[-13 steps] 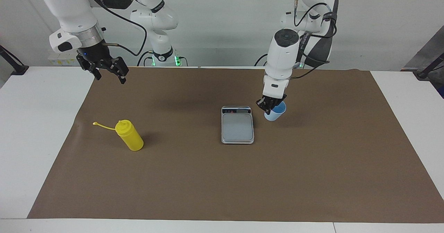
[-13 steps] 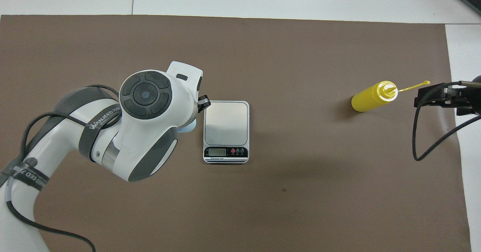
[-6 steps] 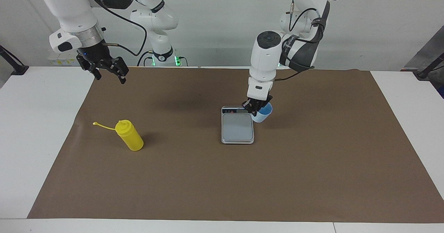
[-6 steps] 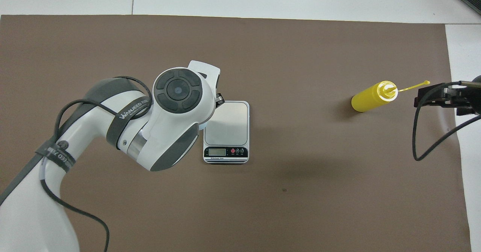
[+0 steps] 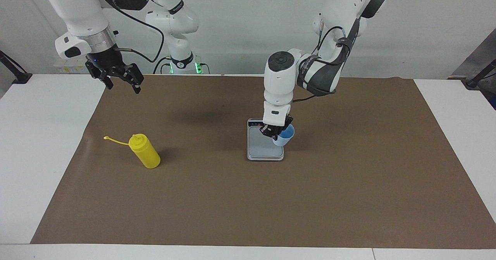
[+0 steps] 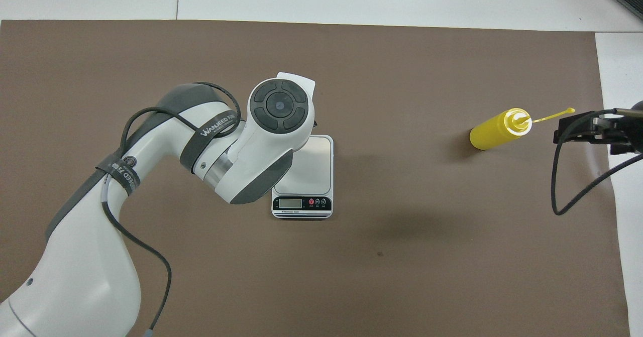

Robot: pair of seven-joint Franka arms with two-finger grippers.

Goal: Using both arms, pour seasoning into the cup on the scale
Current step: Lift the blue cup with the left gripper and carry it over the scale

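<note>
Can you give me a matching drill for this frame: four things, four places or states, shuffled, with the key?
Things:
1. cup
2. seasoning
3. scale
4. right pincer

States:
A. open, waiting in the air by the mat's corner
B. flat on the brown mat, display end nearer the robots
C. held by the left pincer over the scale's edge
D. standing free toward the right arm's end

Pairs: 1-C, 2-D, 3-B, 4-A

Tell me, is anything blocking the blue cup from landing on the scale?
Nothing visible is. The left gripper holds the cup over the edge of the scale, whose grey plate is bare. The yellow bottle stands toward the right arm's end, where the right gripper waits.
</note>
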